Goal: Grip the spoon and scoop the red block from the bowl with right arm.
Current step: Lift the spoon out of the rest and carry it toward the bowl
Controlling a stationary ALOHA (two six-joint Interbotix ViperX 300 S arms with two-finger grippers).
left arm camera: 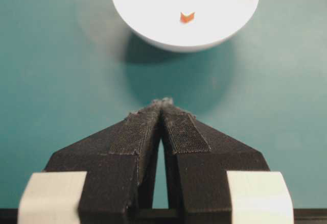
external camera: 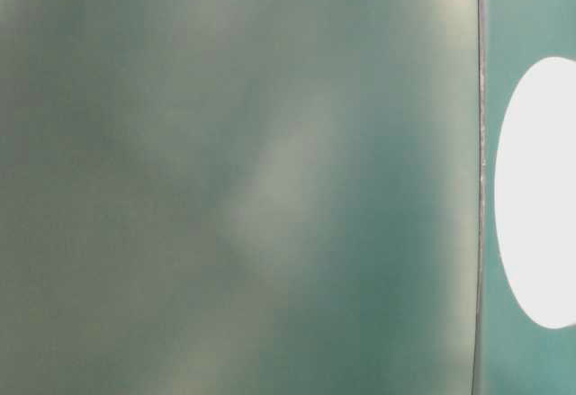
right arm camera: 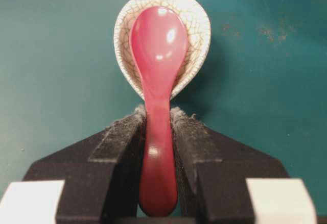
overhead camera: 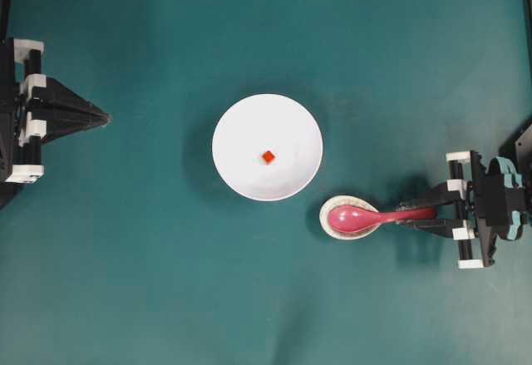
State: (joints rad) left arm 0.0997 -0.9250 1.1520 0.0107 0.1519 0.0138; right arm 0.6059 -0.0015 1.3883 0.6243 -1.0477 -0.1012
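2 grippers in view; right gripper (right arm camera: 158,119) clamped on the handle of the magenta spoon (right arm camera: 157,66), scoop lying in the crackled spoon rest (right arm camera: 196,17) beside the white bowl (overhead camera: 241,170); red block (overhead camera: 268,156) sits mid-bowl; left gripper (left arm camera: 162,103) closed, holding nothing, well apart.

Spoon (right arm camera: 159,71): glossy magenta-pink, oval scoop face-up in speckled rest, handle straight, pointing away from bowl. Bowl (overhead camera: 241,165): round, plain white, upright, just beside the scoop. Red block (overhead camera: 268,156): tiny cube, approx. bowl ctr.
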